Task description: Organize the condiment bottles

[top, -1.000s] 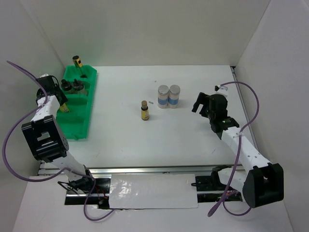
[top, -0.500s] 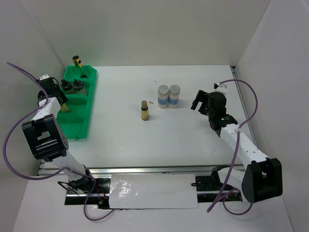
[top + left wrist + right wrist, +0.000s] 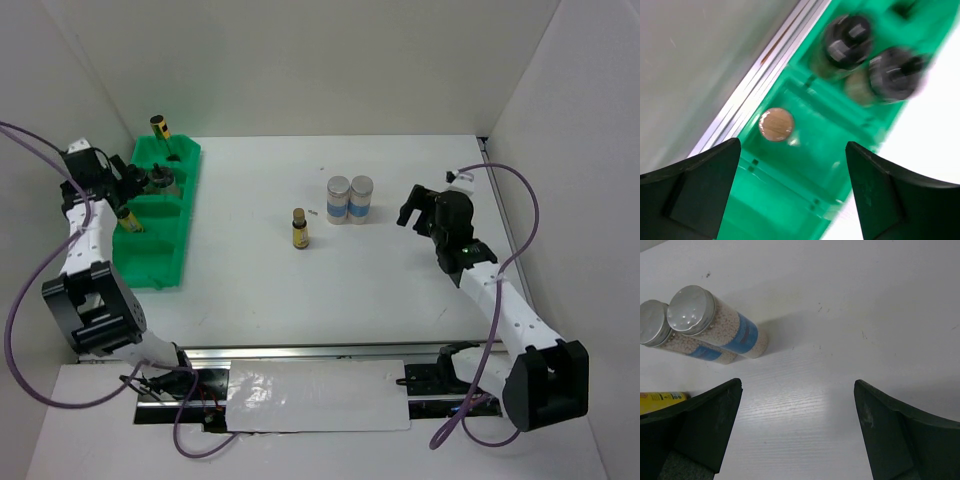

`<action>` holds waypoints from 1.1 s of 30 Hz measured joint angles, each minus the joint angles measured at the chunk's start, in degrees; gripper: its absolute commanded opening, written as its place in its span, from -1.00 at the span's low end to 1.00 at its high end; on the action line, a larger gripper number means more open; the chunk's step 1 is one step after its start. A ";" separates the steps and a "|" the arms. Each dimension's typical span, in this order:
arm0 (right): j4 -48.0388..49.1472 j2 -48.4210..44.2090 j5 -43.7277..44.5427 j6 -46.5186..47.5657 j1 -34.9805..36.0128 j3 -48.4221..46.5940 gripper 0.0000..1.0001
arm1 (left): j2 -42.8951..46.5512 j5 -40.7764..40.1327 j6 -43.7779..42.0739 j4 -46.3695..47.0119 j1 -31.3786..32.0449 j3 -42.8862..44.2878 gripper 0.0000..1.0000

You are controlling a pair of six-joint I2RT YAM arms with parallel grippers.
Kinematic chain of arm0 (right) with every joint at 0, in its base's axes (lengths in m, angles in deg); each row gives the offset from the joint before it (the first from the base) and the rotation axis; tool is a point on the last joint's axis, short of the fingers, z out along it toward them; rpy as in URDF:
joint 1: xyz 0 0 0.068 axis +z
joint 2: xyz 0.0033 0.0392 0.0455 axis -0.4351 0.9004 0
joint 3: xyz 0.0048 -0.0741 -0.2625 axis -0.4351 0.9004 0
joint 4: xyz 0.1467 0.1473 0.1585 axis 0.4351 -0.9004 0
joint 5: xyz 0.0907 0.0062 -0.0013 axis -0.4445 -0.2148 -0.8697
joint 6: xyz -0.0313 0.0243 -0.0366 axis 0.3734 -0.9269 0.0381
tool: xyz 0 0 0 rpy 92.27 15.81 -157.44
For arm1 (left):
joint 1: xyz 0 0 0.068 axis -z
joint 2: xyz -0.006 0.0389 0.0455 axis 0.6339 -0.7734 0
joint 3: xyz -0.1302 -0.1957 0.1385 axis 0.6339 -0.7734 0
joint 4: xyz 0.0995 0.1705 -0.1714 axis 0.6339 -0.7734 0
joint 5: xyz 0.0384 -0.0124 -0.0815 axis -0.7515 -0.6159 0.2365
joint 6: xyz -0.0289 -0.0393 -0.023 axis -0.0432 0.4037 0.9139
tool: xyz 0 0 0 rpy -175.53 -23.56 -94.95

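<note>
With the left claw spread above the tray (right claw spread too), a low swing could topple the bottle.

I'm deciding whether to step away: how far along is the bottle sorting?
Four bottles sit in the green tray: a far bottle, a black-capped pair, and a tan-topped bottle under the open left claw. Nothing is in hand; the right claw is open too. Left on the table: a small amber bottle and two silver-lidded jars.
</note>
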 measured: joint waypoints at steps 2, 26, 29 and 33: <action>-0.09 -1.25 -0.04 0.22 0.00 0.00 1.00 | 3.82 2.01 -0.17 -2.43 0.17 2.49 1.00; -9.38 -16.81 1.36 -1.38 0.00 -0.46 1.00 | 9.40 19.98 -15.37 1.84 51.98 -5.88 1.00; -10.82 -17.84 1.92 -1.36 0.00 -0.46 1.00 | 6.95 18.69 -15.39 4.79 52.48 -5.95 1.00; -11.87 -18.34 2.25 -1.38 0.00 -0.46 1.00 | 3.69 17.05 -15.41 7.69 52.76 -5.79 1.00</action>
